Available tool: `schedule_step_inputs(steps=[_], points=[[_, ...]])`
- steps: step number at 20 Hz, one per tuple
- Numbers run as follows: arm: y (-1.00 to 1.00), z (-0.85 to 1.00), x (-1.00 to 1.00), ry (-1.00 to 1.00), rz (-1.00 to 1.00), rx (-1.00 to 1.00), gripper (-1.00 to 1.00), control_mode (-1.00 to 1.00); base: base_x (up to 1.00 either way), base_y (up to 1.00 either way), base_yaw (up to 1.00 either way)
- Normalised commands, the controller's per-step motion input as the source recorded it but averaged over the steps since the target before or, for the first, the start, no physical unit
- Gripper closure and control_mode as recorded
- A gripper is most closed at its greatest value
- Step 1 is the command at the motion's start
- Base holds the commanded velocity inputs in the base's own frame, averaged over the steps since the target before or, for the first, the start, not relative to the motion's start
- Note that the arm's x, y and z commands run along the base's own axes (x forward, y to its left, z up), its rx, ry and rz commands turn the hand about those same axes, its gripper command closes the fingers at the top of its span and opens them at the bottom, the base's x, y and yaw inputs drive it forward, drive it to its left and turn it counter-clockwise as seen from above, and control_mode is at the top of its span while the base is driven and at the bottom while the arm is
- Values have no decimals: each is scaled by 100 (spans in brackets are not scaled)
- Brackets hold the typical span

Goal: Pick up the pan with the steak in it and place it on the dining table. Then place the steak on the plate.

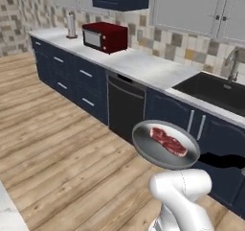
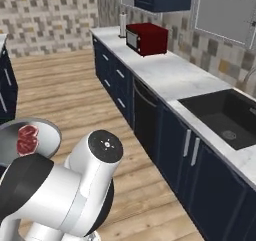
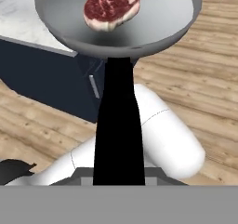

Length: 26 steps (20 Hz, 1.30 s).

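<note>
Hand view: the pan is carried in the air above the wooden floor, its long black handle running straight down to the bottom of the frame where the pincer sits. The fingertips themselves are covered by the handle; the pincer is pressed together on that handle. The steak lies flat inside the pan, toward its far side, red with pale marbling.

Left base view: the pan hangs level in front of the navy cabinets, well above the floor, with the steak near its centre. The handle extends to the right edge. A wall worktop behind carries a red microwave and a dark sink.

Right base view: the pan shows at the left edge, partly behind the arm's joint, the steak resting in it. Pan and steak are not on any worktop.
</note>
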Motion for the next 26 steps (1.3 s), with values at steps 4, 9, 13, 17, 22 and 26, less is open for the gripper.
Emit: schedule_step_inputs(steps=[4,9,13,17,22,26], points=[[0,0,0,0,0,0,100,100,-8,7,40],[0,0,0,0,0,0,100,100,-7,5,28],[0,0,0,0,0,0,100,100,0,-36,5],[0,0,0,0,0,0,100,100,4,-72,10],[0,0,0,0,0,0,100,100,0,-57,19],[0,0,0,0,0,0,100,100,4,-50,22]])
